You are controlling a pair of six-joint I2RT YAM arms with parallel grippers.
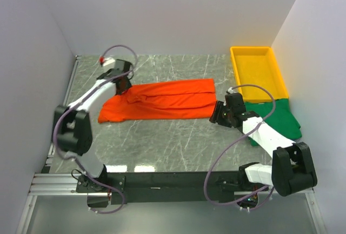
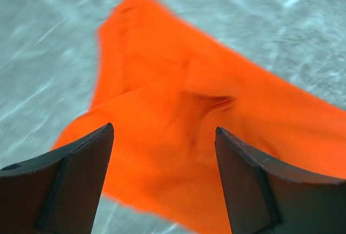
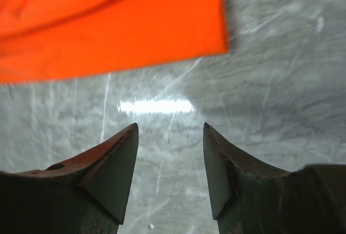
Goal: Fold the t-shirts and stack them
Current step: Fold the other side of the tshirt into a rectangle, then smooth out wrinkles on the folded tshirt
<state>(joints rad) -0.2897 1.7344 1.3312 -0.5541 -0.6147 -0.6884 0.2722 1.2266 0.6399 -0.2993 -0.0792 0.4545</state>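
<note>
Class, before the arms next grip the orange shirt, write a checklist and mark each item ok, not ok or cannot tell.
1. Left gripper open: ok.
2. Right gripper open: ok.
3. Left gripper above orange shirt: ok.
4. Right gripper above orange shirt: not ok, it is over bare table beside the shirt's corner.
5. Orange shirt smooth: not ok, creased.
6. Green shirt apart from orange shirt: ok.

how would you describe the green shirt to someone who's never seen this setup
Start at the yellow tray in the far right corner of the marble table. Just on its near side lies the dark green t-shirt. It is the only green cloth; the orange-red t-shirt lies spread out mid-table.
</note>
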